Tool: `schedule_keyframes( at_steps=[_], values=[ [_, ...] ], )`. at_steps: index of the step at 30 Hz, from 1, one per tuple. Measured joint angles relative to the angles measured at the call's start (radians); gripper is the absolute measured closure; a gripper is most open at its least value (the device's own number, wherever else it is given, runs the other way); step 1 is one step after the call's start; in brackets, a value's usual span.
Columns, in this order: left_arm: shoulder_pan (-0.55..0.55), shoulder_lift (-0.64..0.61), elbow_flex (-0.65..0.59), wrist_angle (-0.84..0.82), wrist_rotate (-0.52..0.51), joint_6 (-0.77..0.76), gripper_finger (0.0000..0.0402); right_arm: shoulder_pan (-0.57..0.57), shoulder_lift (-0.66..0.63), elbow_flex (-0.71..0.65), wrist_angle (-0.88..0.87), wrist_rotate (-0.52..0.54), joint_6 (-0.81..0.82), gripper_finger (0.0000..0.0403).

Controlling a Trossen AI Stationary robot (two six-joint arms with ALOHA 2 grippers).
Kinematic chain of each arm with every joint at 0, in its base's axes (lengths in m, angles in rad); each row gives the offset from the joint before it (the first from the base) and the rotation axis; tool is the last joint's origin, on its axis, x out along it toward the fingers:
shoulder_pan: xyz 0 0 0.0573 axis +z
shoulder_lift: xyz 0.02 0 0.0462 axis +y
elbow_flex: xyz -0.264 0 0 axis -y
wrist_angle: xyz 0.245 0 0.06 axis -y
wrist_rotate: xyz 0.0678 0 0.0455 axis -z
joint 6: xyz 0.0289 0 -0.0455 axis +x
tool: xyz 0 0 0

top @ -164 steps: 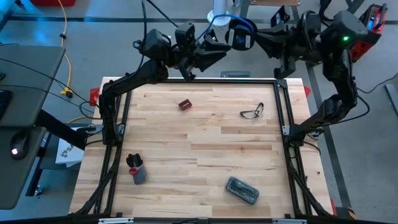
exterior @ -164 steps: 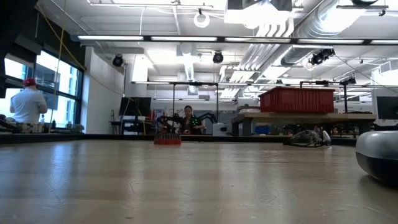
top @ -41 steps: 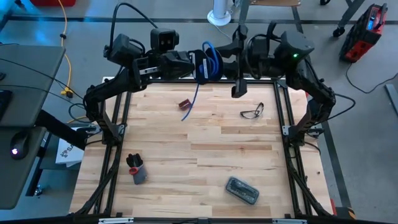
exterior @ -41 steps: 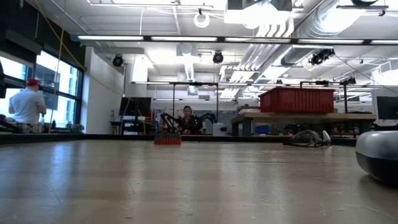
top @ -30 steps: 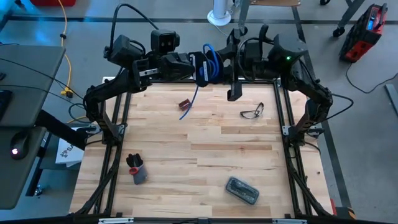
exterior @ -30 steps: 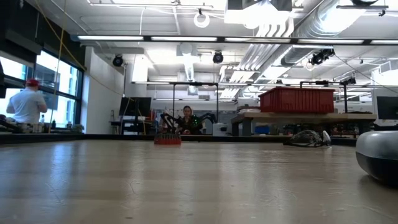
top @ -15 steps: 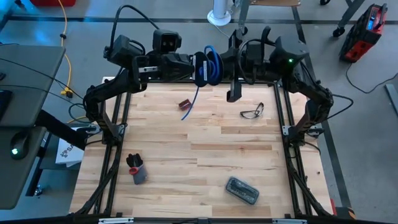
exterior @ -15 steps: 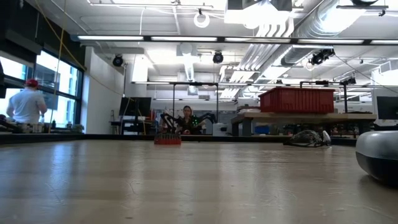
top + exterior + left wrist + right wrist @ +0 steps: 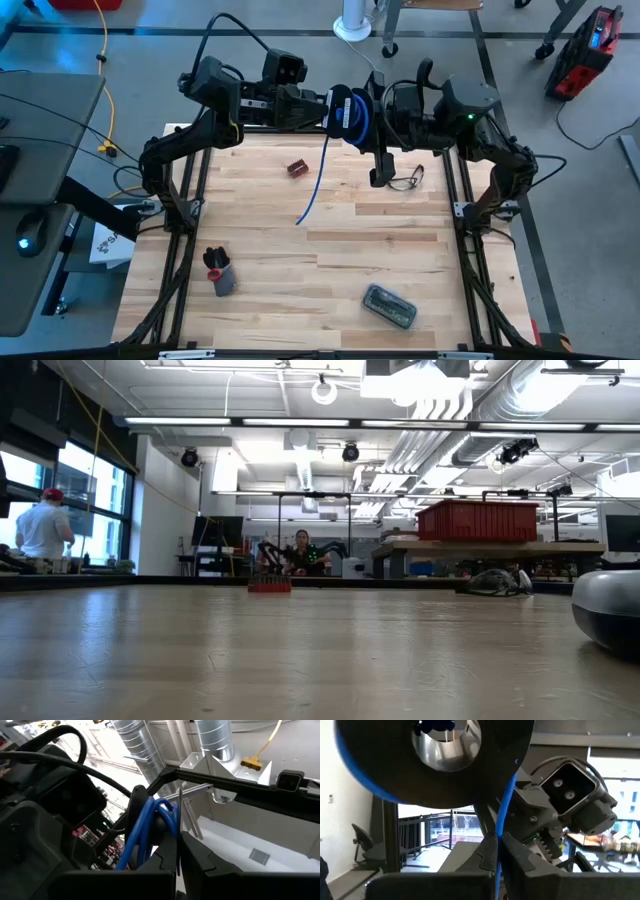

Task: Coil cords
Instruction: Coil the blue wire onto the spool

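We hold the reel (image 9: 345,110) aloft, our left fingers (image 9: 200,865) clamped on it. Our right fingers (image 9: 520,857) pinch the blue cord (image 9: 316,180), mid-winding. Next, we judge, our right fingers open, letting the cord go.

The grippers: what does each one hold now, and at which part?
The left gripper holds the black reel by its flat rim. The right gripper is shut on the blue cord, just below the reel.

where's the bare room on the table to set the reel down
Free: the wide middle of the table, between the grey holder and the grey case. Crowded: the far edge, where the left gripper holds the reel, blue cord hanging, by the red block and glasses.
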Motion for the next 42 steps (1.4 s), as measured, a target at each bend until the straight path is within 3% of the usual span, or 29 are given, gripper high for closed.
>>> schedule_keyframes(
  at_steps=[5,15,29,42],
  values=[
    [0.012,0.003,0.000,0.014,0.012,-0.016,0.0401,0.005,0.000,0.000,-0.027,-0.010,0.073,0.0402],
    [0.090,0.005,0.000,0.022,0.134,-0.001,0.0401,0.031,-0.022,0.002,-0.058,-0.037,0.106,0.0402],
    [0.215,0.010,0.000,0.022,0.155,0.057,0.0401,0.032,-0.033,0.003,-0.081,-0.055,0.140,0.0403],
    [0.319,0.010,0.000,0.017,0.215,0.009,0.0401,0.019,-0.067,0.003,-0.186,-0.057,0.162,0.0403]
  ],
)
